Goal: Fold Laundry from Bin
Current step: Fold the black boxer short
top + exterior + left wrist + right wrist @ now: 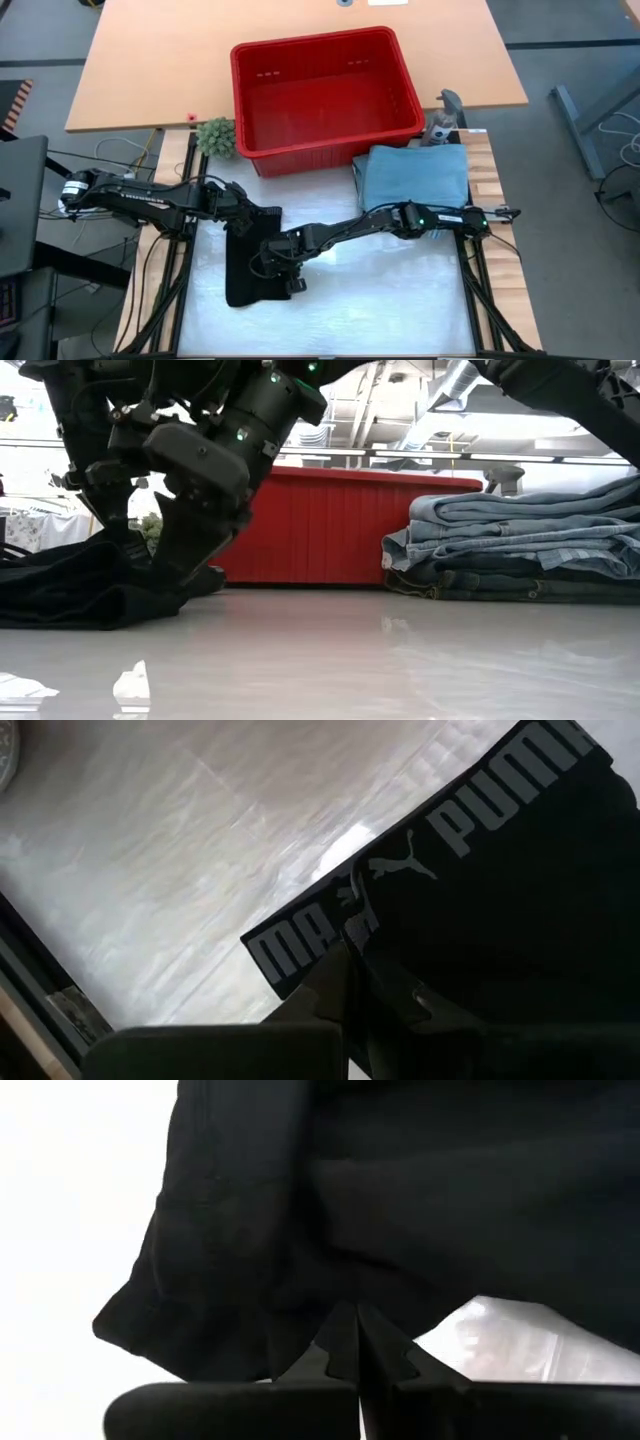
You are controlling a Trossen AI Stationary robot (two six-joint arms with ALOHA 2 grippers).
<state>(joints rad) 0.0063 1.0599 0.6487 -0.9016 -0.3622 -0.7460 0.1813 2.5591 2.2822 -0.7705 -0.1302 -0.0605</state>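
Black garment (250,262), grey-lettered waistband, flat on table

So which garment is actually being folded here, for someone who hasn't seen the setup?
Start at the red bin at the table's back. In front of it, on the white mat's left half, lies a black garment, flat under both arms; unlike the stacked blue denim, its waistband reads PUMA.

A glossy white tabletop (380,300) with pale wooden side edges carries the things. On it a flat black cloth garment (250,262) lies toward the left, and a folded stack of light blue denim pieces (415,175) sits at the far right. The large red rectangular plastic bin (325,95) stands at the far edge, with a small green plant (215,137) just beside its left wall.
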